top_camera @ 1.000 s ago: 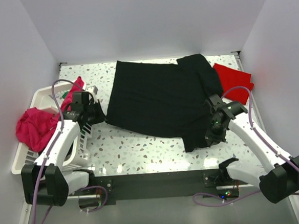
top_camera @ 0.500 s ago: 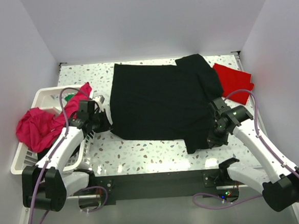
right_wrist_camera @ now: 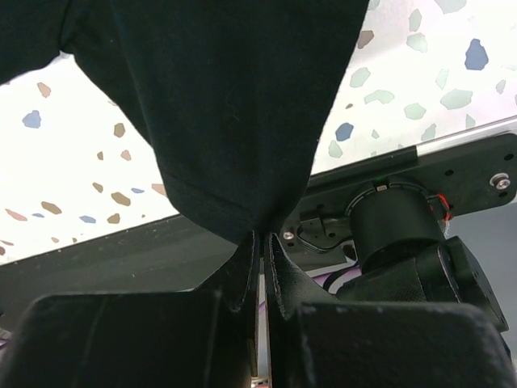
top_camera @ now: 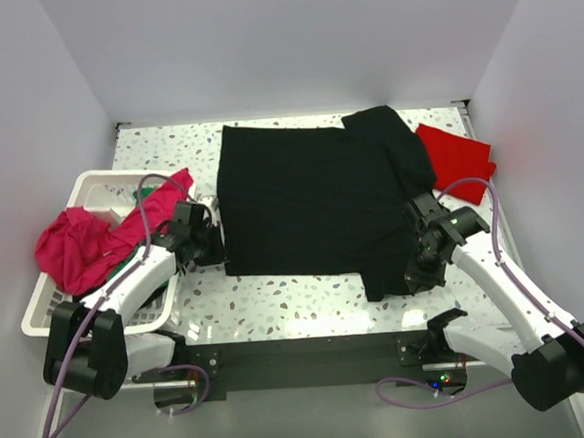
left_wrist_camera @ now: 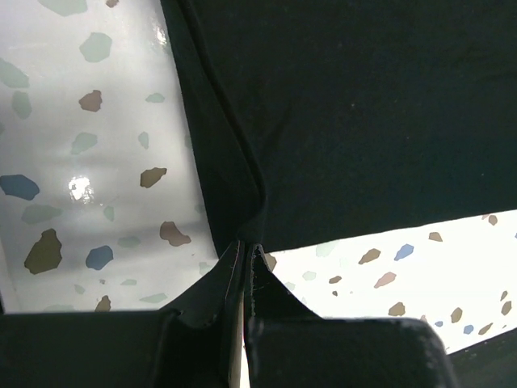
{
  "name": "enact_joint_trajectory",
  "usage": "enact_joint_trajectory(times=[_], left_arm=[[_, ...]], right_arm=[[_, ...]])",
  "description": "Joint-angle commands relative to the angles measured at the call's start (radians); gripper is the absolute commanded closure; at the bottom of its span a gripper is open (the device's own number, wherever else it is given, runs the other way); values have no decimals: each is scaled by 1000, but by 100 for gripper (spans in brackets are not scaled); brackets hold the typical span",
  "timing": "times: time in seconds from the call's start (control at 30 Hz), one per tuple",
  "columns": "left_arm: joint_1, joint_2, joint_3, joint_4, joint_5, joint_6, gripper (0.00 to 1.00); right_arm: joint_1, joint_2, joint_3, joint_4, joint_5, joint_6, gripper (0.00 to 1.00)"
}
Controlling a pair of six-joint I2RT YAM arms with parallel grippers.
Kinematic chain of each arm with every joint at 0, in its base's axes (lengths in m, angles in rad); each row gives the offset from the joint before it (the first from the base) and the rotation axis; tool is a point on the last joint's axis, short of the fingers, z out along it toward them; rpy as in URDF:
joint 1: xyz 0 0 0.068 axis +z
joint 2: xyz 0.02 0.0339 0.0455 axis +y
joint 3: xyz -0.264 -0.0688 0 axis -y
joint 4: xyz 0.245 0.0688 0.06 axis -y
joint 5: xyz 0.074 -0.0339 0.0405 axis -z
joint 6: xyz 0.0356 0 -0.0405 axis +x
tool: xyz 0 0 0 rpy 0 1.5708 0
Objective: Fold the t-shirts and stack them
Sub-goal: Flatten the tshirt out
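A large black t-shirt (top_camera: 316,202) lies spread flat in the middle of the speckled table. My left gripper (top_camera: 212,247) is shut on its near left corner, and the black t-shirt (left_wrist_camera: 339,113) rises from the pinch (left_wrist_camera: 246,246) in the left wrist view. My right gripper (top_camera: 416,275) is shut on the near right corner, with the black t-shirt (right_wrist_camera: 218,105) hanging from the jaws (right_wrist_camera: 260,236). A red t-shirt (top_camera: 456,152) lies folded at the far right. A magenta-pink t-shirt (top_camera: 74,249) and a bit of a green one (top_camera: 146,193) lie in the basket.
A white slatted laundry basket (top_camera: 87,187) stands at the left edge of the table, close to my left arm. The black mounting rail (top_camera: 311,353) runs along the near edge. White walls close in the back and both sides.
My left gripper has moved right and nearer, pulling the shirt's left edge straighter. The right gripper has drawn its corner slightly nearer. The basket has shifted a little.
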Motion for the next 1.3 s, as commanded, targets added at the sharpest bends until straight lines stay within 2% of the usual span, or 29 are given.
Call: enact_joint_trajectory(times=[0.0, 0.3, 0.8, 1.07, 1.27], left_arm=[[-24, 6, -11, 62, -26, -18, 100], [-38, 85, -30, 87, -15, 3, 100], [-45, -96, 50, -86, 32, -22, 100], [-45, -81, 36, -103, 74, -28, 100], [-45, -135, 82, -160, 42, -51, 100]], right_arm=[[4, 1, -2, -44, 19, -4, 100], [4, 17, -9, -33, 20, -7, 100], [4, -10, 42, -141, -3, -26, 100], [2, -19, 60, -193, 5, -47, 100], [2, -56, 88, -239, -9, -27, 100]])
